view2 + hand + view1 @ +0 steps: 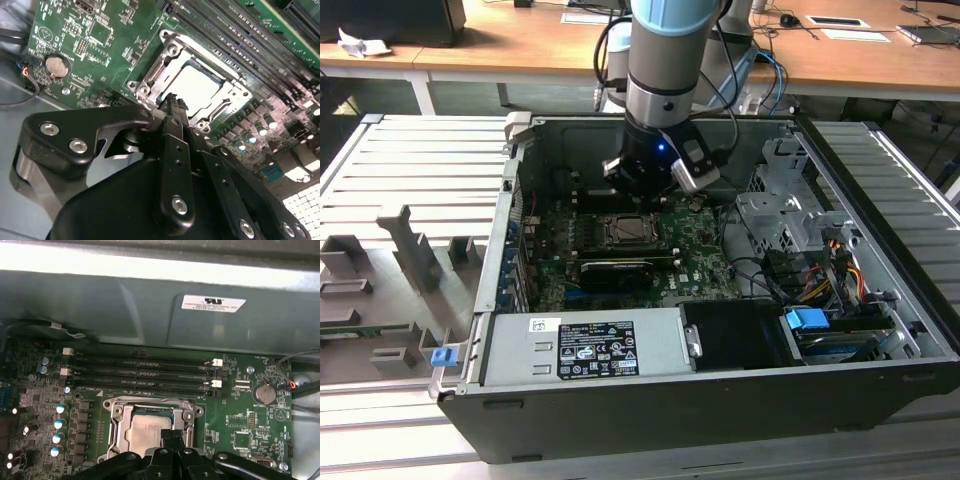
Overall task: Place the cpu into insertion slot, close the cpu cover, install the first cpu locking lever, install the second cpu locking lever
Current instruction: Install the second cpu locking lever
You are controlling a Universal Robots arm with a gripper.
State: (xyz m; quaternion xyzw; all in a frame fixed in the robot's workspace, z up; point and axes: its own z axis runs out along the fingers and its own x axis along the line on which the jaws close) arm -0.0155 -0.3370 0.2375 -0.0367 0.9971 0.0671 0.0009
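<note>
Cpu (196, 87) flat in insertion slot (145, 90) under lowered cpu cover (235, 92), fingers together on empty gripper (172, 102) just above

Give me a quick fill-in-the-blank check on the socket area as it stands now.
1. The cpu lies inside the insertion ____.
2. The cpu cover lies ____ over the cpu, framing it.
3. The gripper hovers at the socket's edge holding ____.
4. The round coin battery sits on the ____ motherboard.

Answers: slot; closed; nothing; green
</note>
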